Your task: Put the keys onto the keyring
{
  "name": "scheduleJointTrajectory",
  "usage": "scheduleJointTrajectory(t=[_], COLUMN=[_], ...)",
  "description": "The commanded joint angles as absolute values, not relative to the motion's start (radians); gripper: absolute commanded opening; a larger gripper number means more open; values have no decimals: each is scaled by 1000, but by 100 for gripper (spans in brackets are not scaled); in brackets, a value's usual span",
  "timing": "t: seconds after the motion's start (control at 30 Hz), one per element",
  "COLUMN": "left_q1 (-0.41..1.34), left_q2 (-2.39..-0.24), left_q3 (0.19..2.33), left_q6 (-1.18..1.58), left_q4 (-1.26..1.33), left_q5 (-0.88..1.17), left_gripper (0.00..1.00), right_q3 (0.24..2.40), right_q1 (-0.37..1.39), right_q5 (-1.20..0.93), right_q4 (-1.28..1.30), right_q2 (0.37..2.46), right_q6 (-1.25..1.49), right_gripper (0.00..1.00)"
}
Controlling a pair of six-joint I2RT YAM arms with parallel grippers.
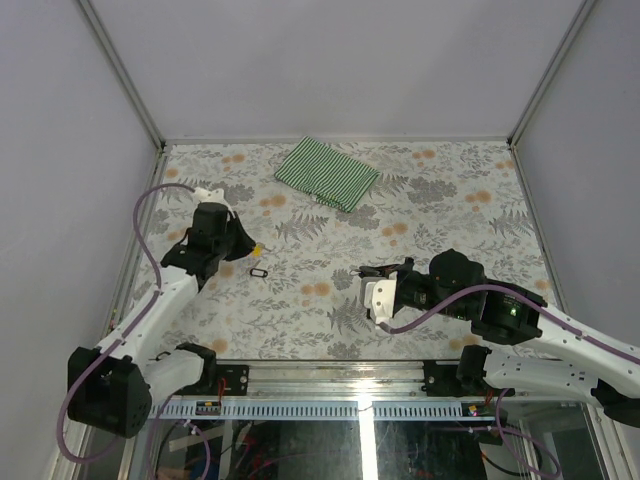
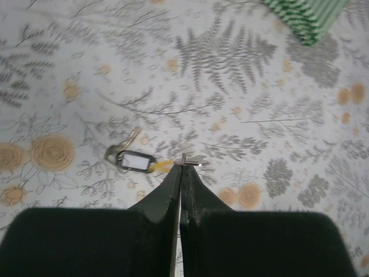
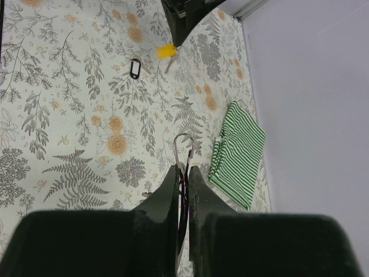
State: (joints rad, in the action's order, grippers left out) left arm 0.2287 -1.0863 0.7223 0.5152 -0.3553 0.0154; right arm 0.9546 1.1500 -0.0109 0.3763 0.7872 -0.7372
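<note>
We see the table (image 1: pixel 450 200) with its fern-and-flower cover filling the middle of the top view. The green-and-white striped cloth (image 1: pixel 326 172) lies folded near the upper centre, well apart from both arms.

The left gripper (image 1: pixel 248 243) sits left of centre in the top view. In its own wrist view its fingers are pressed together on the yellow-tagged key (image 2: pixel 164 167), with the tag sticking out to the left of the tips and a bit of silver metal showing above them.

The right gripper (image 1: pixel 365 272) is right of centre. Its fingers are clamped on the keyring (image 3: pixel 183 144), one thin wire loop rising above the tips in the middle of the right wrist view.

The black-tagged key (image 2: pixel 134 161) lies flat on the table, just left of the left gripper's tips in the left wrist view.
</note>
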Motion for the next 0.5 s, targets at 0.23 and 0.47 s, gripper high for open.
scheduleJointTrajectory(t=[0.23, 0.47], left_q1=[521, 645], left_q2=[-1108, -1163], left_q3=[1105, 1300], left_q6=[214, 239], left_q4=[-603, -685], left_q5=[224, 361], left_gripper=[0, 0], right_q3=[949, 867], right_q1=[1153, 1153], right_q5=[8, 43], right_q4=[259, 122], right_q2=[748, 708], right_q6=[-808, -1026], right_gripper=[0, 0])
